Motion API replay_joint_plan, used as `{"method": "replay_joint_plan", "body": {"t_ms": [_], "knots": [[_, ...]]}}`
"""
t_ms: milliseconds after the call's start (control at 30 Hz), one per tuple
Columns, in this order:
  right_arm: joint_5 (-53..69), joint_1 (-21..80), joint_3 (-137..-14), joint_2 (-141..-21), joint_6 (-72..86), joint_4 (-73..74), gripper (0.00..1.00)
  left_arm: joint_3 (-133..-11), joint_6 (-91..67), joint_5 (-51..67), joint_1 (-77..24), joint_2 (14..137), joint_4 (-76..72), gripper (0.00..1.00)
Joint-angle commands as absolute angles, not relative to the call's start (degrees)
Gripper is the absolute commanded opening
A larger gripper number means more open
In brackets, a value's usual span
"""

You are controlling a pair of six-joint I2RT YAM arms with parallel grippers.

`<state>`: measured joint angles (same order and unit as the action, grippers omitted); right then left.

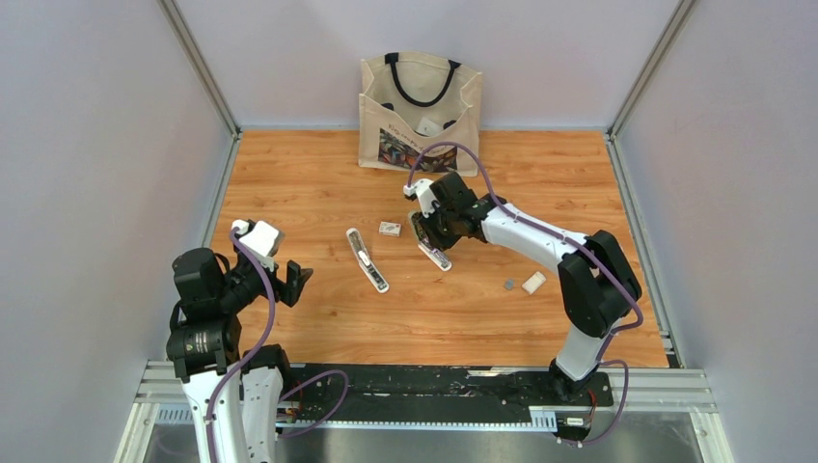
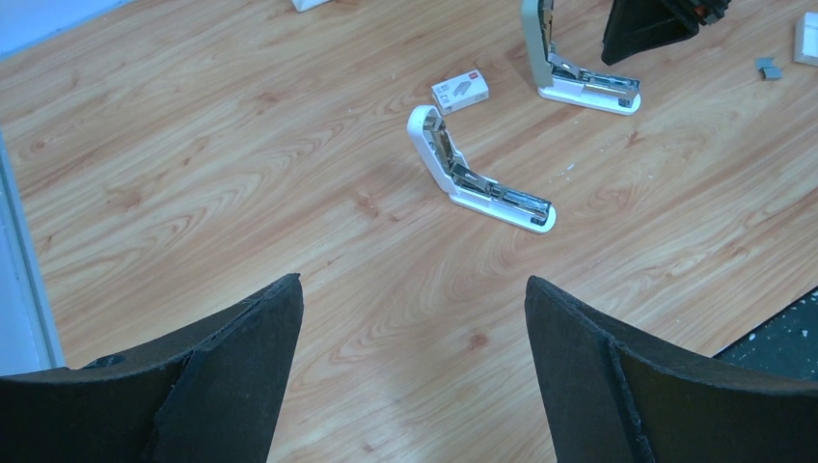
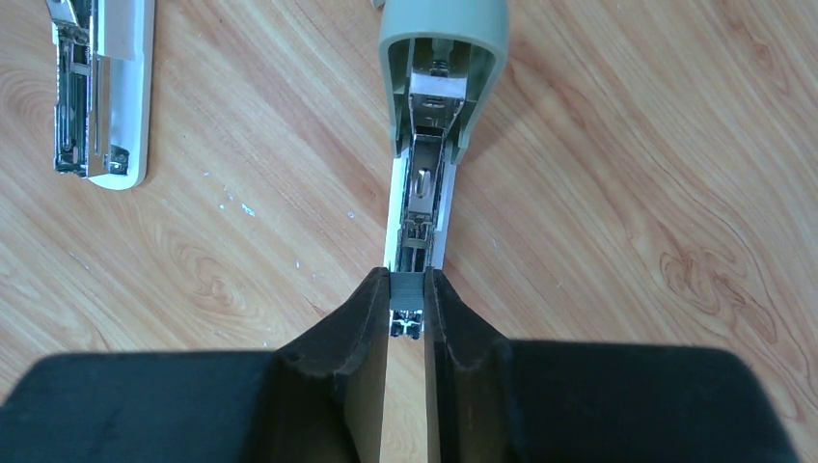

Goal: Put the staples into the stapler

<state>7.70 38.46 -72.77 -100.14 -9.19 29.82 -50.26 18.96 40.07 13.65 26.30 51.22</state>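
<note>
My right gripper (image 3: pixel 406 282) is shut on a tiny grey strip of staples (image 3: pixel 406 287). It holds the strip right over the near end of the open magazine of a grey-lidded stapler (image 3: pixel 422 198), whose lid (image 3: pixel 443 39) is flipped up. In the top view this gripper (image 1: pixel 431 234) hovers over that stapler (image 1: pixel 436 257) mid-table. A second, white stapler (image 1: pixel 368 260) lies open to its left and also shows in the left wrist view (image 2: pixel 479 178). My left gripper (image 2: pixel 413 289) is open and empty, raised at the near left (image 1: pixel 289 282).
A small staple box (image 1: pixel 390 229) lies between the two staplers. Another small grey strip (image 1: pixel 509 285) and a white block (image 1: pixel 533 282) lie right of centre. A cloth tote bag (image 1: pixel 420 111) stands at the back. Grey walls enclose the table.
</note>
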Motion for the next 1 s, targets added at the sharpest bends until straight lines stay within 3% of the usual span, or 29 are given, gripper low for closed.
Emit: {"method": "replay_joint_plan", "body": {"t_ms": [0,967], "knots": [[5.98,38.67,-71.72,-100.72,-7.82,26.19,0.19,-50.10,18.02,41.22,14.41,26.37,49.75,0.93],[4.83,38.58,-69.08,-101.78,-7.47,25.14,0.17,-49.48,18.37,41.22,14.50,26.19,49.48,0.93]]}}
